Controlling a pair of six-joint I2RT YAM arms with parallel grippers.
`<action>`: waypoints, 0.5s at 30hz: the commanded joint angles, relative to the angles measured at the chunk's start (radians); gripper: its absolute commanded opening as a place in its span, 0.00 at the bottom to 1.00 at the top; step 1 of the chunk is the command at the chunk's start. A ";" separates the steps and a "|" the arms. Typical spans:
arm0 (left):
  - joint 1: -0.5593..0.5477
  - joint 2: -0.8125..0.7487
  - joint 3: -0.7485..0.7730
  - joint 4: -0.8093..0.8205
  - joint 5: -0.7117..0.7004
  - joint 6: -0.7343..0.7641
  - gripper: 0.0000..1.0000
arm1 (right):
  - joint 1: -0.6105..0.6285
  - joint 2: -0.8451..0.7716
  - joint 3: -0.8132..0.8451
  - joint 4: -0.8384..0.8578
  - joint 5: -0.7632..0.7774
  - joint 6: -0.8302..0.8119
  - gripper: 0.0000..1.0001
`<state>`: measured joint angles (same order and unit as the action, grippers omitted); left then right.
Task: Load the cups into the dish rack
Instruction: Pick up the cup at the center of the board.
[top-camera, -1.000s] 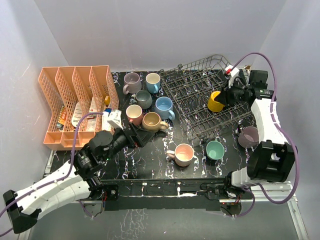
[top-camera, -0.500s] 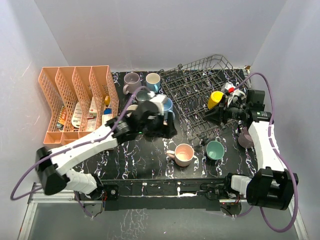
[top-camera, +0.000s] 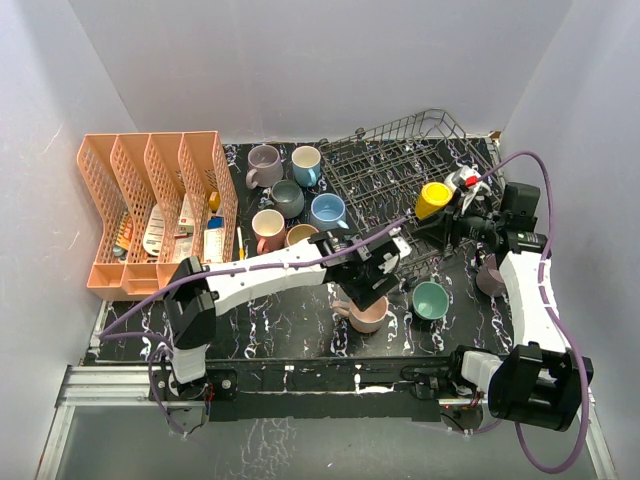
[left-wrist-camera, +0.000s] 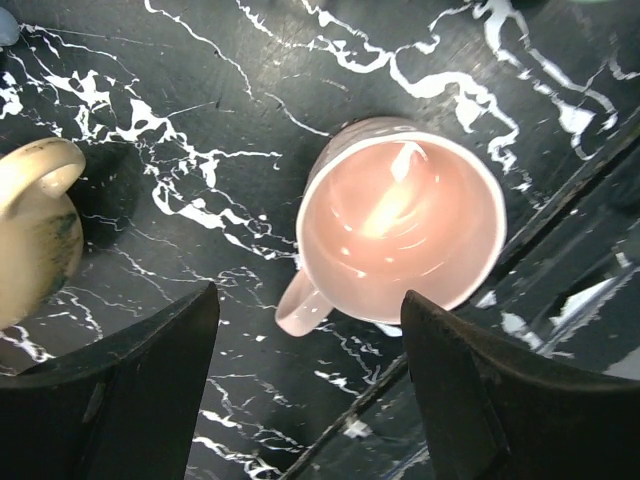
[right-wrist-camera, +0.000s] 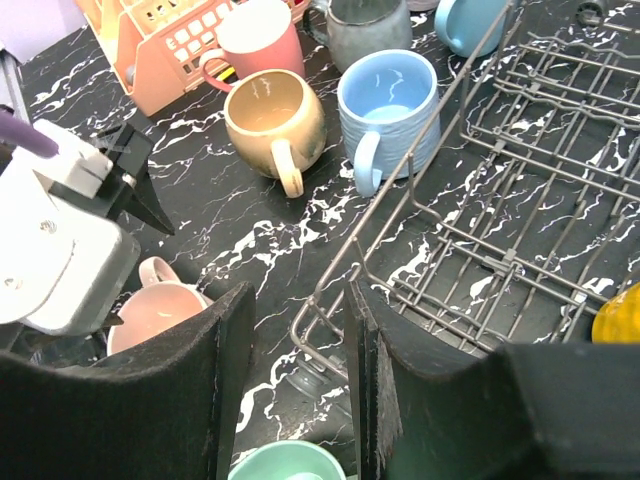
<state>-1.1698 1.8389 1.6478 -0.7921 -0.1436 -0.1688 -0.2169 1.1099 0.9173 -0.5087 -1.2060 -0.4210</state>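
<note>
A yellow cup (top-camera: 432, 199) lies in the dark wire dish rack (top-camera: 385, 175), also showing at the right edge of the right wrist view (right-wrist-camera: 622, 318). My right gripper (top-camera: 446, 230) hangs open and empty just in front of that cup, over the rack's near corner (right-wrist-camera: 330, 300). My left gripper (top-camera: 366, 284) is open above a pale pink cup (left-wrist-camera: 400, 230), its fingers (left-wrist-camera: 130, 390) short of the cup's handle. A green cup (top-camera: 430, 300) stands right of the pink one. Mauve (top-camera: 264, 165), white-and-blue (top-camera: 306, 164), grey (top-camera: 288, 197), blue (top-camera: 328, 212), pink (top-camera: 267, 227) and tan (top-camera: 300, 236) cups stand at the back left.
An orange divided organiser (top-camera: 150, 205) holding small items stands at the far left. Another mauve cup (top-camera: 494, 275) sits by the right arm, partly hidden by it. The left arm stretches across the front of the table.
My left arm swung from the left side across to the pale pink cup. My right gripper let go of the yellow cup, opened and drew back a little; the cup stays in the rack.
</note>
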 joint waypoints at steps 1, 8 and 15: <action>0.009 0.017 0.049 -0.047 -0.016 0.160 0.72 | -0.027 0.006 -0.018 0.079 -0.006 0.030 0.43; 0.043 0.081 0.023 0.004 0.053 0.198 0.65 | -0.050 0.001 -0.039 0.094 0.006 0.037 0.43; 0.074 0.116 -0.002 0.089 0.135 0.188 0.53 | -0.071 -0.011 -0.058 0.105 0.008 0.045 0.43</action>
<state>-1.1133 1.9591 1.6527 -0.7456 -0.0666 0.0082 -0.2741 1.1191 0.8688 -0.4652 -1.1980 -0.3878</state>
